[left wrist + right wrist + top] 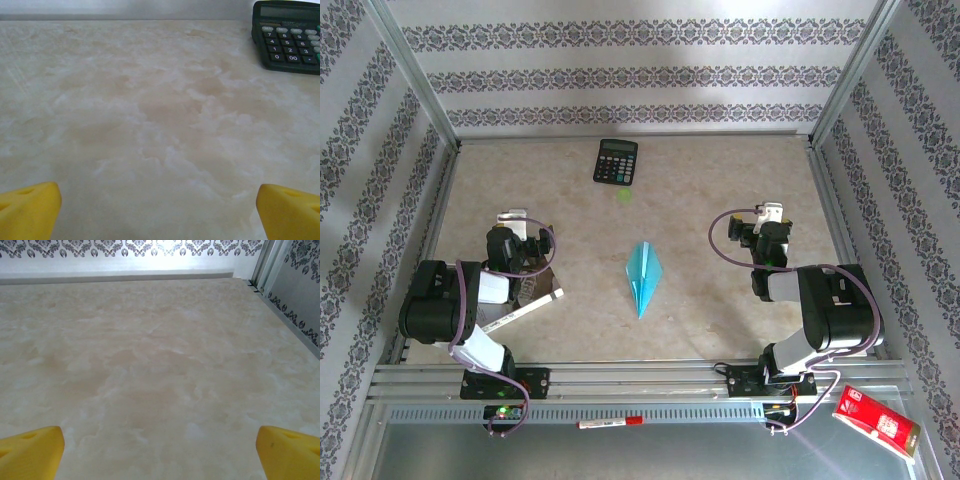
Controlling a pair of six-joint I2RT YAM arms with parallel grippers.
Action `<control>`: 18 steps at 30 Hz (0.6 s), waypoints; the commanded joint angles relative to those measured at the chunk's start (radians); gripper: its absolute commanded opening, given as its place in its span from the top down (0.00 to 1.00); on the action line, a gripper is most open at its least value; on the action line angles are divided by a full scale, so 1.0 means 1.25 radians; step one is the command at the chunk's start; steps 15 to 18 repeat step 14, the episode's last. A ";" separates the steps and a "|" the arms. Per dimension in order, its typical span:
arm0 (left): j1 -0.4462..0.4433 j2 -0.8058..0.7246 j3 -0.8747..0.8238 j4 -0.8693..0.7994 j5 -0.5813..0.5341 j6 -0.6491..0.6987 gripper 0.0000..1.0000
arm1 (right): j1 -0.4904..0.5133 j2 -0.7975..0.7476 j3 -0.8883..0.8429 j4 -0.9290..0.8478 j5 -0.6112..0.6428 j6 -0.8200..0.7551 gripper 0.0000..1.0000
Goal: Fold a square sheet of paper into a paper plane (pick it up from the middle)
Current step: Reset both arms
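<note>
The paper plane (643,277), a slim light-cyan dart with a centre crease, lies flat at the middle of the table with its long point toward the near edge. Both arms are drawn back on either side of it, well apart from it. My left gripper (516,222) sits to its left; in the left wrist view the left gripper (159,212) is open, yellow fingertips (30,207) wide apart over bare tabletop. My right gripper (770,215) sits to the plane's right, and the right gripper (160,452) is open too, with nothing between its fingertips (287,450).
A black calculator (616,161) lies at the far middle of the table, and the calculator (290,35) shows at top right of the left wrist view. A grey-white booklet (525,305) lies under the left arm. A red packet (875,420) and a pen (610,423) lie beyond the near rail.
</note>
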 commanded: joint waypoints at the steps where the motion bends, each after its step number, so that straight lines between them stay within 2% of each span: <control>1: -0.002 0.003 0.011 0.020 0.014 0.018 0.00 | 0.010 -0.007 0.001 0.030 -0.001 -0.008 0.02; 18: -0.003 0.003 0.015 0.016 0.016 0.019 0.00 | 0.014 -0.006 0.001 0.030 0.004 -0.011 0.02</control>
